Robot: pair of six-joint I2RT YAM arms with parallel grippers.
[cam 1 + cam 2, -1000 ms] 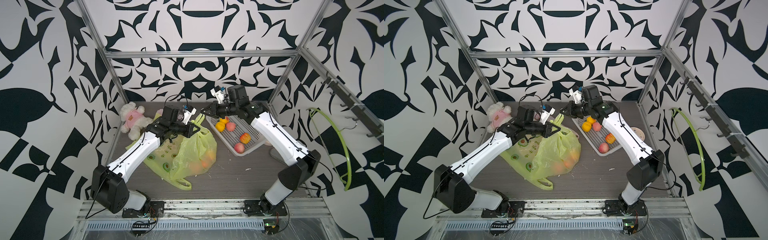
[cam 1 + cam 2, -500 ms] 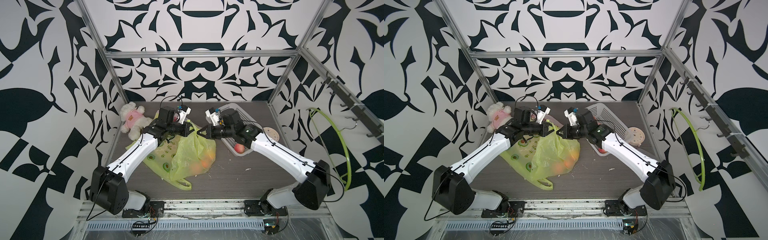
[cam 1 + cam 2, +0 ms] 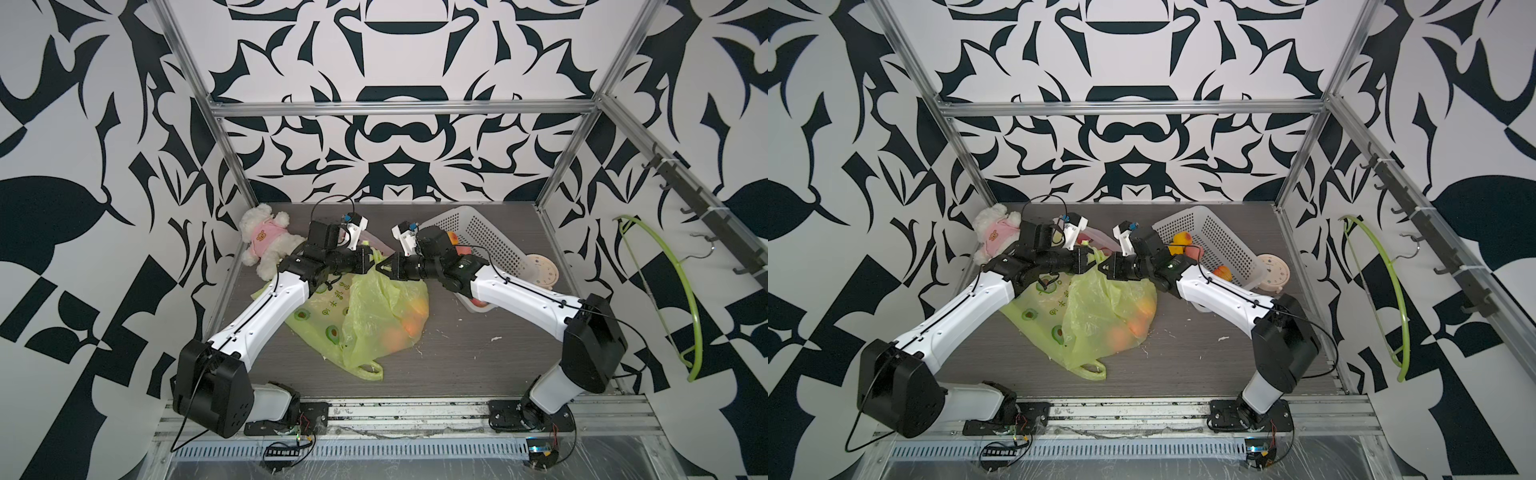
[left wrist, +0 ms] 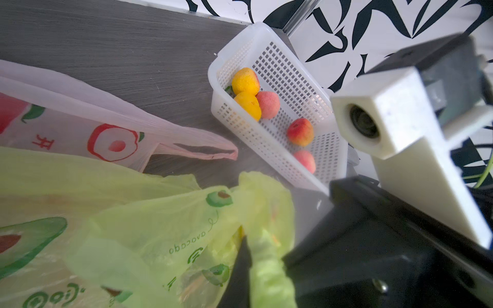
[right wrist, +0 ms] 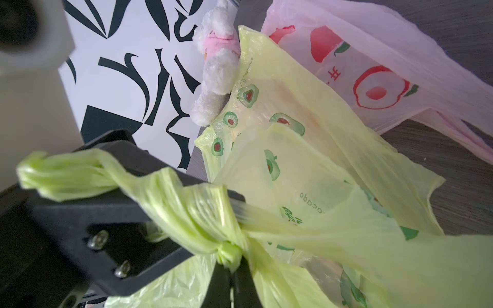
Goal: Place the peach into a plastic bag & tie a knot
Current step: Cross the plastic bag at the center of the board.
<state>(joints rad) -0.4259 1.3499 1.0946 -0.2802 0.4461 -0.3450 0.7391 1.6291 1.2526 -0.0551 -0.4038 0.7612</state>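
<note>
A yellow-green plastic bag printed with avocados lies mid-table in both top views, its other point. Orange peach shapes show through its side. Above the bag's far end my two grippers meet tip to tip. My left gripper is shut on a bunched bag handle. My right gripper is shut on a twisted green handle, which runs across the left gripper's black body. More peaches lie in the white basket.
A pink plastic bag lies flat behind the green one. A white plush toy sits at the back left. The basket stands back right, with a round clock beside it. A green hoop hangs on the right wall.
My right arm swung from above the basket down and leftward to the bag's top, meeting the left gripper. The left gripper shifted slightly left, still holding the bag.
</note>
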